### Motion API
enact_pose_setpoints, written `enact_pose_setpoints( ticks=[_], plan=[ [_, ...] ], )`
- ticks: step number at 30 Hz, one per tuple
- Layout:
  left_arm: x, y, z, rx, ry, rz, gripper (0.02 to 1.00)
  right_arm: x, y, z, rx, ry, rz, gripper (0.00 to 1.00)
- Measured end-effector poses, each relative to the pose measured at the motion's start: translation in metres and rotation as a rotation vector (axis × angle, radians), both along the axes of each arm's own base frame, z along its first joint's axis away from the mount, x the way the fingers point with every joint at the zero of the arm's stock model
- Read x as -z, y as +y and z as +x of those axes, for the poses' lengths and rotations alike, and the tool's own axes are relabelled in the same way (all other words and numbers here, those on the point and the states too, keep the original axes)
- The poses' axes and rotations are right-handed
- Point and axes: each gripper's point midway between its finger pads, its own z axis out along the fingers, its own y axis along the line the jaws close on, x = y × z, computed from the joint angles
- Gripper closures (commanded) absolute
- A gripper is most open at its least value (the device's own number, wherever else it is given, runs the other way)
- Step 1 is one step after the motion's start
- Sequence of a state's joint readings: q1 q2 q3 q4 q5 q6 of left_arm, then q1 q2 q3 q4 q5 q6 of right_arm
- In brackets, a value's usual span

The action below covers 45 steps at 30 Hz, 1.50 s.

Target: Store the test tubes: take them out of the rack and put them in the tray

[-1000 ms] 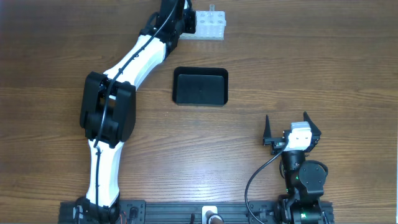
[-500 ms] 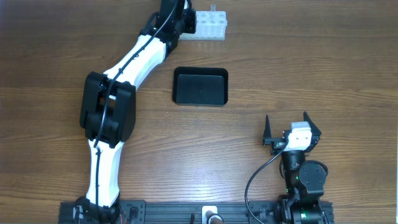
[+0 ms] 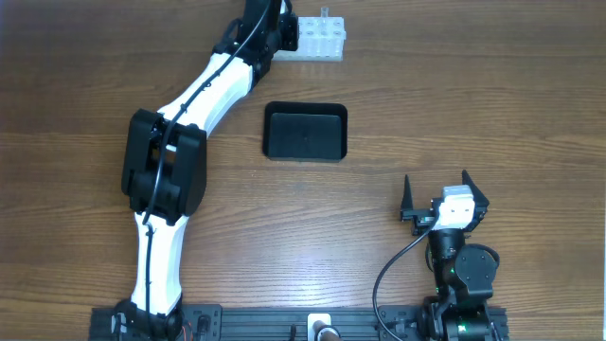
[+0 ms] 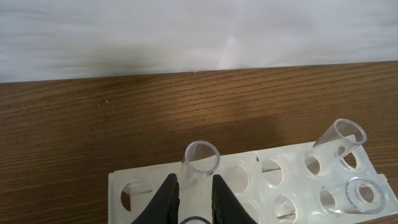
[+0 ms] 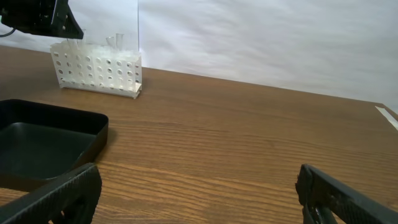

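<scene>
The left gripper [image 4: 194, 194] is pinching narrowly on a test tube [image 4: 202, 157] in the rack [image 4: 273, 180] at the table's far edge. Next comes lifting it straight up, then carrying it to the tray [image 3: 305, 132].

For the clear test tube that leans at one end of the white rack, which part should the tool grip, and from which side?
Grip the leaning clear test tube just below its open rim, the part free above the white perforated rack. Probably come from above, tilted along its lean, since the rest sits inside a hole.
</scene>
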State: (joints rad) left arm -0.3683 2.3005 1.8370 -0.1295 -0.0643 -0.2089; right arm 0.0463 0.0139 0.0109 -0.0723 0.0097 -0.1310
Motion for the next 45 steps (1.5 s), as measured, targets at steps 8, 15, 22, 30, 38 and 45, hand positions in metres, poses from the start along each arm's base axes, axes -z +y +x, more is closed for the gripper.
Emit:
enact_pose_setpoints(
  ticks=[8,15,22,30,38,45],
  plan=[
    [-0.003,0.000,0.000,0.000,-0.004,-0.001,0.980,0.000,0.000,0.000,0.000,0.000,0.000,0.009],
    [-0.037,0.002,-0.001,-0.006,-0.056,-0.017,0.980,0.000,0.000,0.000,0.000,0.000,0.000,0.009],
    [-0.080,0.005,-0.008,-0.006,-0.104,-0.036,0.980,0.000,0.000,0.000,0.000,0.000,0.000,0.007],
    [-0.100,0.014,-0.035,-0.006,-0.038,-0.011,0.980,0.000,0.000,0.000,0.000,0.000,-0.001,0.009],
    [-0.110,0.022,-0.100,-0.006,0.190,-0.050,0.958,0.000,-0.001,0.000,0.003,0.000,-0.001,0.007],
    [-0.077,0.025,-0.165,-0.030,0.507,-0.078,0.908,0.000,-0.001,0.000,0.003,0.000,0.000,0.009]
  ],
)
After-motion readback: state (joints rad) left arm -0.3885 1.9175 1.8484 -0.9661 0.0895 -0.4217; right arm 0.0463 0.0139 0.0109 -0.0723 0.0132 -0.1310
